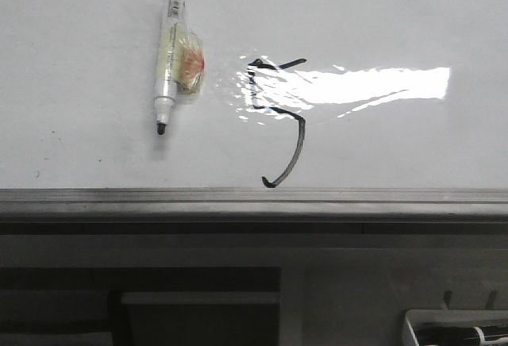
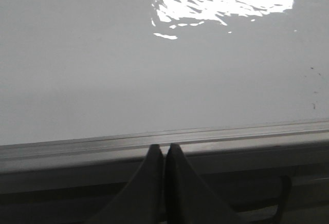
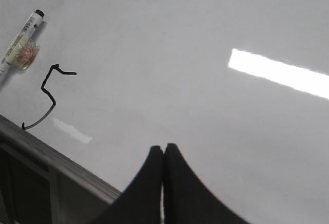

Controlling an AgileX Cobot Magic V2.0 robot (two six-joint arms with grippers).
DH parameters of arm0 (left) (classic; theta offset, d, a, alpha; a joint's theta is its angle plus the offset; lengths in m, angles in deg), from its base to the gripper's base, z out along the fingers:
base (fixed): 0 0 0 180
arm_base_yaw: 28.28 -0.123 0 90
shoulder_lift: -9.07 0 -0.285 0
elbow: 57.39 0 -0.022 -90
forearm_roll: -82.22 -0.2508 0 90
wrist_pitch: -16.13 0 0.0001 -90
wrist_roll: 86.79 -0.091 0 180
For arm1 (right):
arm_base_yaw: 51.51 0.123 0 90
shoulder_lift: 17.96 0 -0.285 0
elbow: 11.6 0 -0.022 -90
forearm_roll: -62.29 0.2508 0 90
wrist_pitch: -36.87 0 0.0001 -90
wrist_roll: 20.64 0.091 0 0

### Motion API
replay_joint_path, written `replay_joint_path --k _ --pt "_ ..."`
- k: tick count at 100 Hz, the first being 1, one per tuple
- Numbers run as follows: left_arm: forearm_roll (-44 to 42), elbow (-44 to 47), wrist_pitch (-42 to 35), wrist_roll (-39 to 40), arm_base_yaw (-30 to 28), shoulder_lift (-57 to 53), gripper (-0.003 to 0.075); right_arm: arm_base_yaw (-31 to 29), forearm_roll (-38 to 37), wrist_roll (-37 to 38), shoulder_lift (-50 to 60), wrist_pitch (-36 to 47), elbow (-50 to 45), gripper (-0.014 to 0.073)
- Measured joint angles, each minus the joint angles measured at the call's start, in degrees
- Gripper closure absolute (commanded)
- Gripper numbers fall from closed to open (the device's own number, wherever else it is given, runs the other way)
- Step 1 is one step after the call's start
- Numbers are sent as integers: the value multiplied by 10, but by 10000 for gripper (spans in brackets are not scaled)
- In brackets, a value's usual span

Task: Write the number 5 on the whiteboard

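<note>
A: Quick check, what's looking risky rn?

B: The number 5 (image 1: 278, 124) is sitting on the whiteboard (image 1: 397, 13), drawn just above the grey rail (image 1: 254, 197), its hooked tail ending right next to that rail. Ink is prob still wet-ish, can't confirm. If either arm is sweeping low over the board, it's smearing the strokes. That's my main worry.

A: And the marker?

B: The marker (image 1: 167, 52) is lying loose on the board, uncapped I think, tip pointing toward the rail, just beside the 5's top bar. It's got a taped-on bit at mid-body. A nudge is sending it rolling into the strokes, or the bare tip is leaving a stray mark. Also drying out if it's left open.

A: Arms doing what?

B: Left end effector (image 2: 164, 151) is hanging over the rail at the board's near edge, fingers pressed together, nothing between them. Right end effector (image 3: 163, 152) is hovering over bare board, well apart from the 5 and marker, fingers also together and empty. Neither one is showing in the front view, so I'm judging they're both sitting back from the writing area.

A: Task status, imo?

B: Looking done. The 5 is reading ok, lanky but legible, glare is covering part of its upper half in front view. Only tidy-up risk is remaining.
</note>
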Motion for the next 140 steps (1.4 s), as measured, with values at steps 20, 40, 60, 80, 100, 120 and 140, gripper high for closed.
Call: replay_joint_path --k 20,40,60,80,100,120,140 --pt "0 0 2 1 -8 0 741 0 0 0 0 0 0 654" --pt "0 0 2 1 -8 0 741 0 0 0 0 0 0 654" --pt "0 0 2 1 -8 0 741 0 0 0 0 0 0 654" --pt "0 0 2 1 -8 0 741 0 -4 0 0 1 -14 654" --pt "0 0 3 1 -8 0 741 -22 -37 46 0 54 -80 654" --pt "0 0 3 1 -8 0 741 -161 62 66 -31 177 -154 654" --pt "0 0 3 1 -8 0 741 -353 187 50 -56 301 -247 654"
